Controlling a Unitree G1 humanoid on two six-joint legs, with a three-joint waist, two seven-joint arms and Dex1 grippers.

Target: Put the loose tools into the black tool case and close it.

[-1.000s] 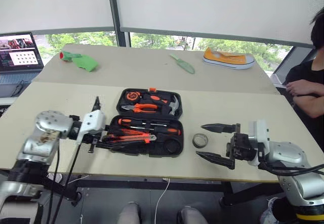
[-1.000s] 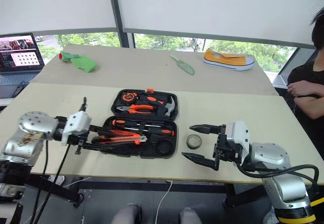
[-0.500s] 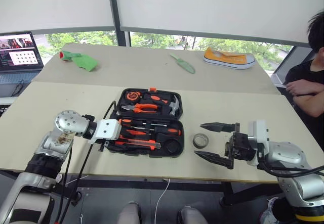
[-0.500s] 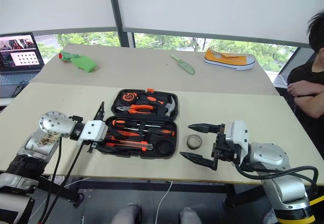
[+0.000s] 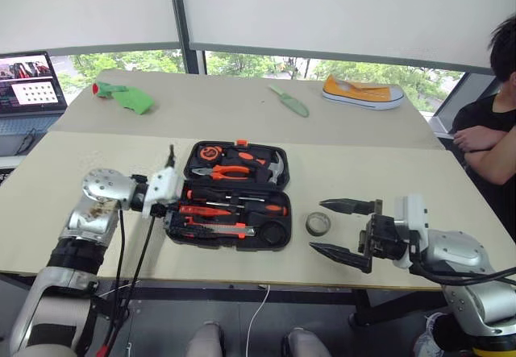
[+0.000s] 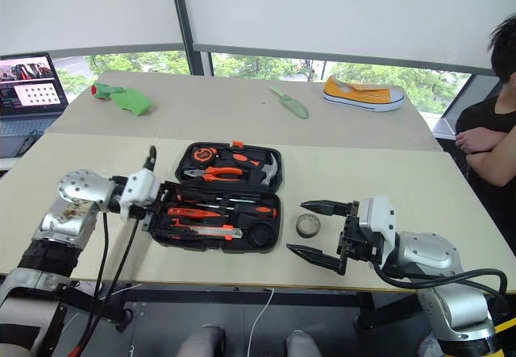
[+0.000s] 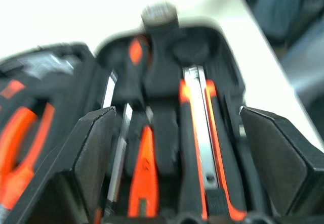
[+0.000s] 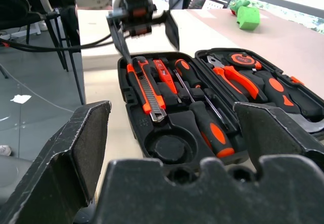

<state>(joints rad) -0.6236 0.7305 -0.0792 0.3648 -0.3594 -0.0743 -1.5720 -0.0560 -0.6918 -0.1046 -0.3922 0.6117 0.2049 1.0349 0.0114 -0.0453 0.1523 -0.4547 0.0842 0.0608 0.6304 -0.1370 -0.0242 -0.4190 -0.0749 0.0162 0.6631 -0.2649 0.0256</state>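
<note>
The black tool case [image 5: 278,186] lies open on the near table, with pliers, a hammer and a tape measure in its far half. In the near half lie two screwdrivers [image 8: 207,124], a slim orange tester pen [image 8: 162,72] and the utility knife [image 5: 224,230]. My left gripper [image 5: 172,188] hovers at the case's left edge, open and empty, its fingers [image 7: 93,148] spread over the tool row. The grey tape roll [image 6: 307,226] rests on the table right of the case. My right gripper [image 5: 319,226] is open, its spread tips on either side of the roll.
On the far table lie a green trowel [image 5: 289,101], a yellow shoe [image 5: 363,93] and a green object [image 5: 125,97]. A laptop [image 5: 31,83] stands at the far left. A person [image 5: 493,131] sits at the right table edge. The table's front edge runs just below both grippers.
My left gripper held the utility knife over the case's near row. It has let go, opened and drawn back up to the case's left edge. The knife lies in the case. The right arm is still.
</note>
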